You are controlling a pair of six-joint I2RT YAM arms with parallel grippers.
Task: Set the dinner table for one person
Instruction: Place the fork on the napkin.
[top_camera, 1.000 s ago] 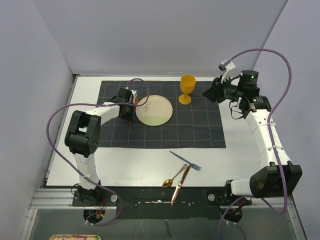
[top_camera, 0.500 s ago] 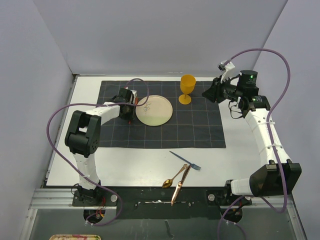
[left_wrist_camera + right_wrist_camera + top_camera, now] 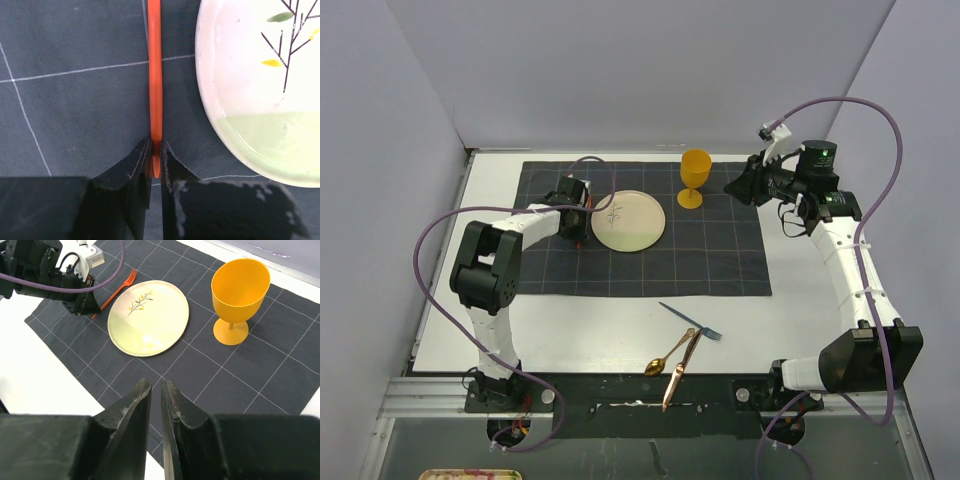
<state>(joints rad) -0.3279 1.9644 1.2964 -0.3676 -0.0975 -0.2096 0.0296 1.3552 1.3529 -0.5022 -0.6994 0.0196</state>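
My left gripper (image 3: pixel 155 150) is shut on the end of an orange fork (image 3: pixel 155 75). The fork lies on the dark grid cloth (image 3: pixel 75 110) just left of the pale plate (image 3: pixel 260 90). In the right wrist view the fork (image 3: pixel 116 290) runs from the left gripper (image 3: pixel 89 307) along the plate's (image 3: pixel 148 317) edge. My right gripper (image 3: pixel 155 385) is shut and empty, held above the cloth near the orange goblet (image 3: pixel 239 295). In the top view the plate (image 3: pixel 628 220) and goblet (image 3: pixel 694 176) stand on the cloth (image 3: pixel 720 260), on the white dinner table (image 3: pixel 570 320).
A blue fork (image 3: pixel 690 321), a gold spoon (image 3: pixel 668 354) and a rose-gold knife (image 3: pixel 680 370) lie on the white table near its front rail (image 3: pixel 620 385). Grey walls close in the back and both sides.
My left gripper has shifted very slightly beside the plate, still shut on the orange fork. The right arm has hardly moved.
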